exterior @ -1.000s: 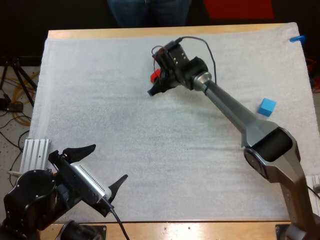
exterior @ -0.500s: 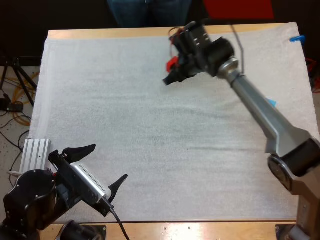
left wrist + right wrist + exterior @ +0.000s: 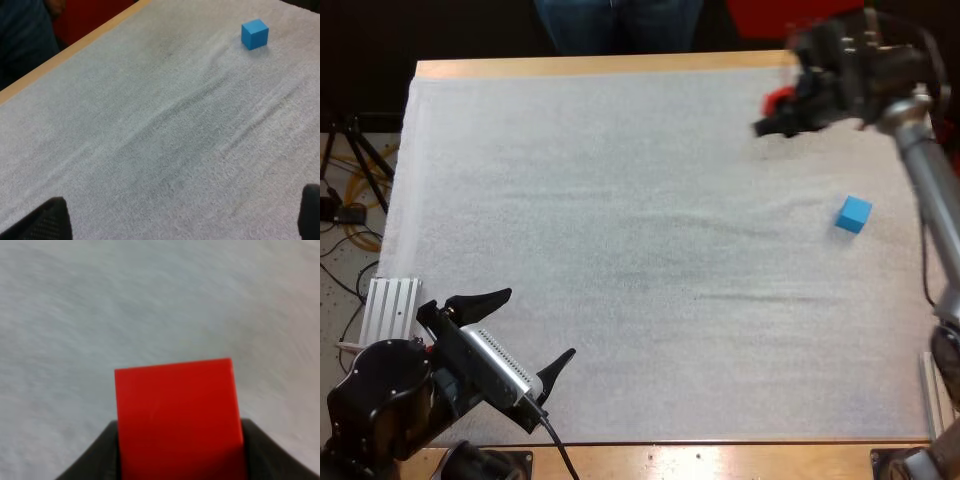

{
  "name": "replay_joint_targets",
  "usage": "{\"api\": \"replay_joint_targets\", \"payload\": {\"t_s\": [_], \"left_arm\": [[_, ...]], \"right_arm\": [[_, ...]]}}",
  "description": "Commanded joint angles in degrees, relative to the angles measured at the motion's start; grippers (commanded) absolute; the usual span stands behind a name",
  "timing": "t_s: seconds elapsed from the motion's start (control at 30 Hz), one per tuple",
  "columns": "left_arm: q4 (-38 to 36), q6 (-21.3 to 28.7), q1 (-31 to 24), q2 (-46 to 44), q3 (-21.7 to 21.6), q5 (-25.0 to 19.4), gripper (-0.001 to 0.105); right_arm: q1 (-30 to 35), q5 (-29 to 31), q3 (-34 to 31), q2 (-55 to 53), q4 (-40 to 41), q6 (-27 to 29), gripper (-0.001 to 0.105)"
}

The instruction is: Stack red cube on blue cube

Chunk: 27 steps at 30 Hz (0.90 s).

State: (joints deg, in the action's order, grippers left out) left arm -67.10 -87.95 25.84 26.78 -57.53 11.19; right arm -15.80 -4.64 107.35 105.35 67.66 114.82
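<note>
The red cube (image 3: 780, 98) hangs above the mat's far right part, held in my right gripper (image 3: 775, 112), which is shut on it. In the right wrist view the red cube (image 3: 177, 417) sits between the black fingers (image 3: 100, 452), with bare mat below it. The blue cube (image 3: 853, 213) rests on the mat at the right, nearer the front than the held cube, and the same blue cube (image 3: 254, 34) lies far off in the left wrist view. My left gripper (image 3: 525, 335) stands open near the front left corner, its fingertips (image 3: 47, 217) wide apart over bare mat.
A person's legs (image 3: 620, 22) stand beyond the table's far edge. A white ribbed block (image 3: 390, 310) lies off the mat's front left. The white mat (image 3: 620, 230) spreads broad and flat between the arms.
My right arm has swung to the right and slightly farther back with the red cube, from the mat's far middle to its far right. The left arm has not moved.
</note>
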Motion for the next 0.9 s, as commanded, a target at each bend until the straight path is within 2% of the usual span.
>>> {"api": "replay_joint_targets", "payload": {"t_s": [0.0, 0.27, 0.47, 0.67, 0.87], "left_arm": [[0.98, -0.47, 0.16, 0.16, -0.44, 0.22, 0.087], [1.44, -0.47, 0.16, 0.16, -0.44, 0.22, 0.087], [1.44, -0.47, 0.16, 0.16, -0.44, 0.22, 0.087], [1.44, -0.82, 0.16, 0.16, -0.44, 0.22, 0.087], [1.44, -3.49, 0.16, 0.16, -0.44, 0.22, 0.087]], "right_arm": [[1.4, -0.36, -2.04, -1.94, 0.22, 0.97, 0.02], [8.93, -0.09, -20.57, -12.2, -9.16, 0.96, 0.02], [11.07, 1.73, -34.43, -18.4, -17.12, 0.84, 0.02], [11.13, 4.64, -44.21, -19.61, -23.31, -1.12, 0.02], [11.13, 6.12, -49.9, -19.61, -30.37, -3.71, 0.02]]}}
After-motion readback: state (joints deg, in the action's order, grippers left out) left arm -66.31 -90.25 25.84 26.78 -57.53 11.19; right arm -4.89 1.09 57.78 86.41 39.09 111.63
